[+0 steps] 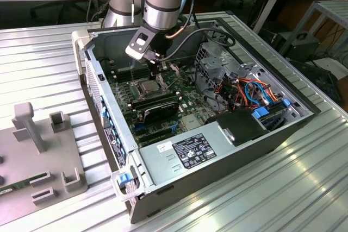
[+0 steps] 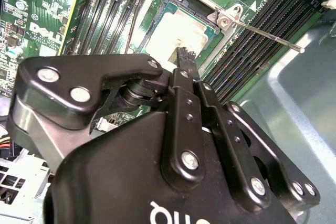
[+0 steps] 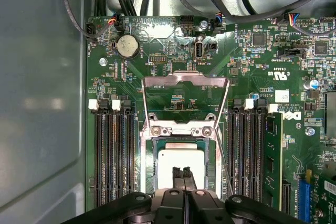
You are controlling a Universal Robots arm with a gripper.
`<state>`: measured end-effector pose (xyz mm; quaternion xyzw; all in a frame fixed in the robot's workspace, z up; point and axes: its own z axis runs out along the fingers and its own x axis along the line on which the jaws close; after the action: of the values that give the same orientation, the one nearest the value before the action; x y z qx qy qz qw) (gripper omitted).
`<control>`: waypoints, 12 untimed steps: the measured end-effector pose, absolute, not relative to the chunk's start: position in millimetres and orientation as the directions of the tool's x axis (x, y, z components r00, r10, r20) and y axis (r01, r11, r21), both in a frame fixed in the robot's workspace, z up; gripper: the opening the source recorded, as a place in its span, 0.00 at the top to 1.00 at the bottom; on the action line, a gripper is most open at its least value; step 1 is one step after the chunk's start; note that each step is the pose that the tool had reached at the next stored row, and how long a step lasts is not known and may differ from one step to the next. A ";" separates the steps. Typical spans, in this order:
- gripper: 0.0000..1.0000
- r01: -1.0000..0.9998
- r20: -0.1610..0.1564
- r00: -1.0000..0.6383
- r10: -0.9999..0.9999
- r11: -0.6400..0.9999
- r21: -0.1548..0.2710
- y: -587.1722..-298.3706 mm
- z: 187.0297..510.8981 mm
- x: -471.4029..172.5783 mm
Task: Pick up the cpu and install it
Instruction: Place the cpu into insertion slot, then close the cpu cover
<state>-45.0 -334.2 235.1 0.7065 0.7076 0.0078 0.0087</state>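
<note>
My gripper [image 3: 182,172] hangs low inside the open computer case [image 1: 100,93], its two black fingers pressed together with nothing between them. The tips are right over the middle of the cpu [image 3: 168,162], and I cannot tell whether they touch it. The cpu, a small silver-grey square, lies flat in the socket [image 3: 152,145] on the green motherboard [image 3: 252,77], with the socket's metal frame [image 3: 186,80] swung open beside it and rows of black memory slots [image 3: 113,156] on both sides.
</note>
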 end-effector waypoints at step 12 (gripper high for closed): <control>0.89 1.000 -0.001 -0.002 1.000 0.002 0.023 -334.2 237.0 -44.9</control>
<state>-44.9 -334.2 237.0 0.7065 0.7076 0.0078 0.0087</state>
